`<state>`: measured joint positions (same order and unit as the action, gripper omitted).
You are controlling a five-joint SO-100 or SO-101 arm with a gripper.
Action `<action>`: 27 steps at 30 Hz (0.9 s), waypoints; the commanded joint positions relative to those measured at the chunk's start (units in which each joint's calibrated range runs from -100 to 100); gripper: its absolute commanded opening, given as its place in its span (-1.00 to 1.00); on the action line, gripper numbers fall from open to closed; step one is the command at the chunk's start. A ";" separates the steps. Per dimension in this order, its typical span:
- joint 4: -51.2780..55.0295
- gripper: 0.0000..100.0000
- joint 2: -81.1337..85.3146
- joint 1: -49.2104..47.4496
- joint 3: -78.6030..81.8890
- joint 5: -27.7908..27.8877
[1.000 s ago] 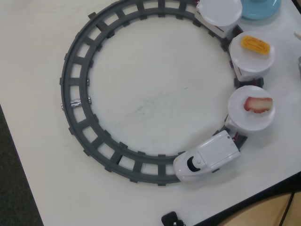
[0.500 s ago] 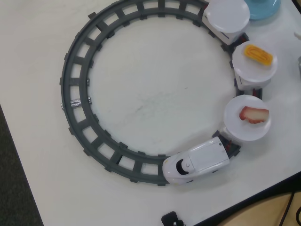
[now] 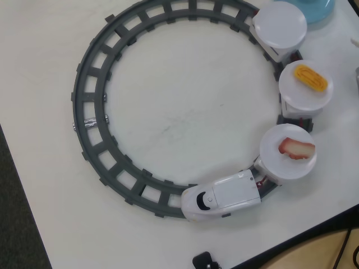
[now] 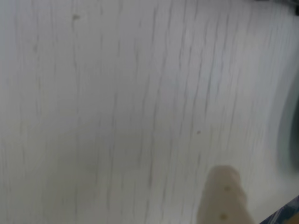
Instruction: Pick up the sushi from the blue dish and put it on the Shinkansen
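The white table [image 3: 168, 112] fills the overhead view, and on it lies the grey ring track [image 3: 84, 123], a closed loop taking up most of the picture. The Shinkansen [image 3: 221, 196] sits on the track's right side: its nose car is at the lower right, nose pointing left, with three disc-topped cars trailing up the right edge behind it. The disc nearest the nose carries a red-and-white piece [image 3: 296, 148], the middle disc carries a yellow egg-like piece [image 3: 311, 77], and the top disc [image 3: 279, 25] is bare. The blue dish [image 3: 317, 8] shows only as a sliver at the top right corner, just beyond the bare disc; the orange sushi cannot be seen on the part in view. A small black object [image 3: 205, 261] lies near the bottom edge.

The wrist view shows none of this, only blurred pale wood-grain tabletop [image 4: 117, 102], a dark curved edge at the far right, and one tan finger [image 4: 224, 198] of the gripper rising from the bottom edge. With a single blurred finger visible, how far apart the jaws stand cannot be told, and nothing is seen held.
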<state>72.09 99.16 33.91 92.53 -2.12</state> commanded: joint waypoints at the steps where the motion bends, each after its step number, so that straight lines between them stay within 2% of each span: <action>1: 1.64 -0.29 -1.25 -0.20 -0.78 -0.45; 7: 2.75 -0.29 -3.67 0.16 -11.92 -0.45; 12: 1.46 -0.29 -17.70 0.16 -27.45 -1.61; 16: 1.64 -0.29 -34.65 2.88 -41.54 -6.53; 23: -1.96 -0.29 -65.96 10.10 -62.45 -20.38; 27: -2.13 -0.29 -82.33 10.28 -75.38 -24.68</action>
<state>70.60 27.58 43.91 28.41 -24.13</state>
